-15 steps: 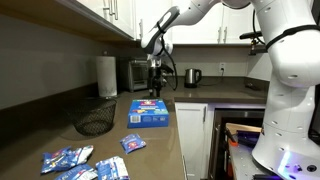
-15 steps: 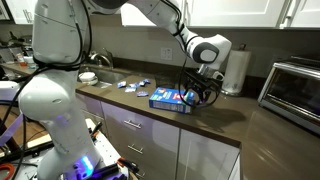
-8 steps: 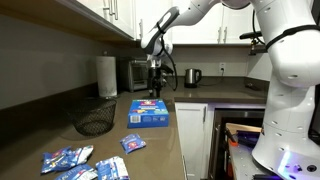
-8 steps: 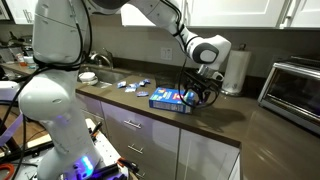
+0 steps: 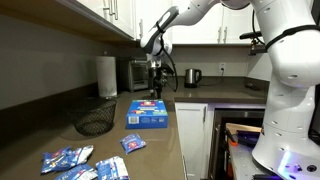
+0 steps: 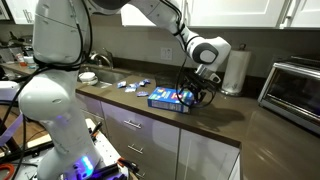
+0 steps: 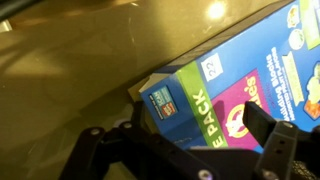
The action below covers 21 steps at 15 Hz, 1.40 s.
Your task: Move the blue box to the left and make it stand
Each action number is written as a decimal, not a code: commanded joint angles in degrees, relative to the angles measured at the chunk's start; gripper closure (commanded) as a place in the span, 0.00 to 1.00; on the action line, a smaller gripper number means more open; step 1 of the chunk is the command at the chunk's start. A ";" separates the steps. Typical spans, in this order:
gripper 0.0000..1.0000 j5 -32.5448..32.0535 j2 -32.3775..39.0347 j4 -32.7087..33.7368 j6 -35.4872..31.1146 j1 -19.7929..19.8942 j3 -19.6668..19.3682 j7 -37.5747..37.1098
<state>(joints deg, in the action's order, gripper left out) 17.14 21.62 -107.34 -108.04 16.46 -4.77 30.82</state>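
The blue box lies flat on the dark counter, large printed face up; it also shows in the other exterior view. My gripper points down at a slant at the box's far end, also seen from the other side. In the wrist view the box fills the right side with its end face and large face showing. The gripper is open wide. One finger stands beside the box's end and the other in front of its large face. I cannot tell whether either finger touches the box.
A black wire basket, a paper towel roll, a toaster oven and a kettle stand round the counter. Small blue snack packets lie near the front, one close to the box. A sink is beyond the packets.
Almost nothing differs. The gripper stays at the box's end, and the box may have shifted very slightly.
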 commanded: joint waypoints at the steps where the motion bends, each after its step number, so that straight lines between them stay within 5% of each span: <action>1: 0.00 2.54 1.28 2.24 4.43 1.38 0.75 2.80; 21: 0.00 1.39 1.83 3.27 3.10 0.84 0.19 3.38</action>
<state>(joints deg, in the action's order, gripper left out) 18.43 22.82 -105.05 -104.57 16.64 -4.91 32.46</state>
